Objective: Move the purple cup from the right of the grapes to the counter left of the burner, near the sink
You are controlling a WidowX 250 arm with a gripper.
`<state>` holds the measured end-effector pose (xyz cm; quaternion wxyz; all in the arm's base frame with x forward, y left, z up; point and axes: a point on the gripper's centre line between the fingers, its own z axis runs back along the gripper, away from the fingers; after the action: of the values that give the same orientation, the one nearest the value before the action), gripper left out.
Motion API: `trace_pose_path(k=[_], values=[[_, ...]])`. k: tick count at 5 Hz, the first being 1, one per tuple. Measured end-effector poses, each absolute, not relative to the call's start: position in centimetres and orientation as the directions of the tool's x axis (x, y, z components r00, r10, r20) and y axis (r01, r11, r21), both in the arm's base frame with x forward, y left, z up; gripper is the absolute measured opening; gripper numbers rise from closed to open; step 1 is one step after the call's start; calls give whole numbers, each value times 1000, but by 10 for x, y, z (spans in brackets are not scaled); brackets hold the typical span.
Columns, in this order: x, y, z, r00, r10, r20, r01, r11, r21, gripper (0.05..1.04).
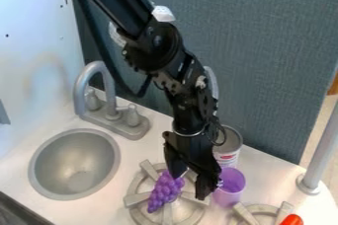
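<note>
A black robotic hand (pixel 189 187) hangs over a burner (pixel 137 199) in a toy kitchen, its two fingers spread above a bunch of purple toy grapes (pixel 161 194). The grapes lie aslant on the burner's pale gray grate, their upper end close beneath the fingertips and their narrower end pointing toward the near edge of the table (pixel 267 169). Whether the hand touches the fruit cannot be made out from this angle.

Just beside the hand, on the side away from the sink (pixel 74 162), stands a purple cup (pixel 229 194), upright, with a metal can (pixel 228 157) behind it. A gray faucet (pixel 80 91) rises behind the basin, and a red-orange object (pixel 292 220) sits by a second burner (pixel 249 216) at the lower edge.

The step in hand appears to be lining up on the purple cup — a grasp in the making rather than a finished one, judging by the parted fingers and the fruit resting on the grate. The next move would seem to call for a small shift toward the purple cup, one finger to each side, before closing — with care that the finger nearer the cup does not nudge it.
</note>
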<state>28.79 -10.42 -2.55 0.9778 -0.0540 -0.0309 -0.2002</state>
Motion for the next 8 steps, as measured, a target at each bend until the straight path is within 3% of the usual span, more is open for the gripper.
trace_pose_path(k=[1,4,8], values=[[284,-102,-34,922,-384,53,388,917,-97,1000],[308,-162,-42,908,-401,120,413,905,-104,1000],[337,-173,-62,908,-412,73,412,911,11,1000]])
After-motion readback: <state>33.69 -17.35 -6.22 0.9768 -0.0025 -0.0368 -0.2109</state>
